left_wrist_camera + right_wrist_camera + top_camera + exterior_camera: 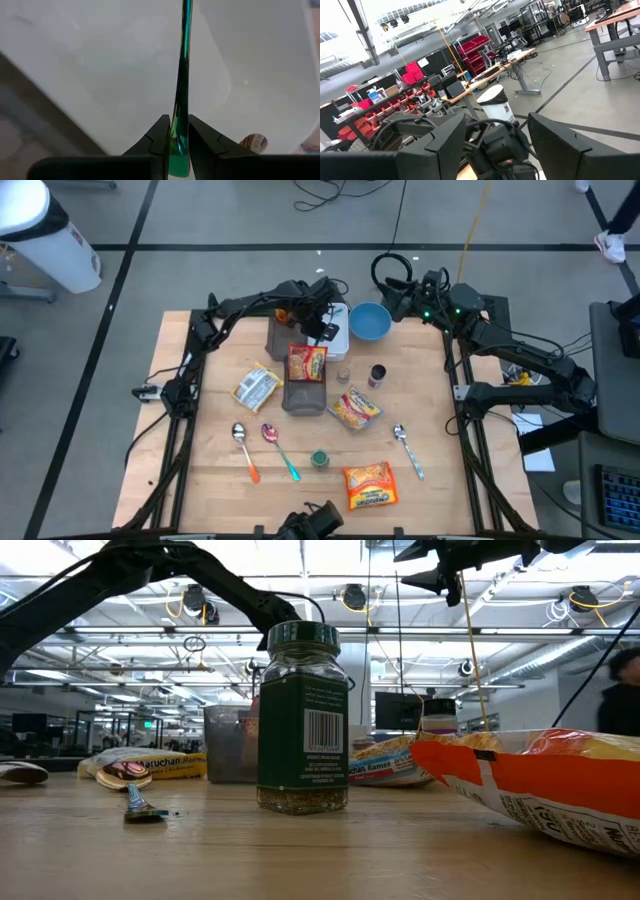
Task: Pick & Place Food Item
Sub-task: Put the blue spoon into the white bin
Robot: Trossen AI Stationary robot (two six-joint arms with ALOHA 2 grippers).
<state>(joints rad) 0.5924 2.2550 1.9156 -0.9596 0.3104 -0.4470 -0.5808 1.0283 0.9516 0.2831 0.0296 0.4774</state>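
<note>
our left gripper (175,145) is closed tight on a thin green-handled utensil (182,75), held over the white tray (337,340) at the table's far middle. our right gripper (495,145) waits raised at the far edge, just right of the blue bowl, fingers apart, holding nothing. ramen packets (307,364) lie mid-table.

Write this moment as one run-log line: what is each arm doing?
left gripper: shut on green-handled utensil, over white tray | right gripper: open, empty, waiting at table's far edge, just right of blue bowl

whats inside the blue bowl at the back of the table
From above, the blue bowl shows only its bare blue inside; nothing visible in it. In the low view it is hidden behind the green-lidded spice jar and the packets.
</note>
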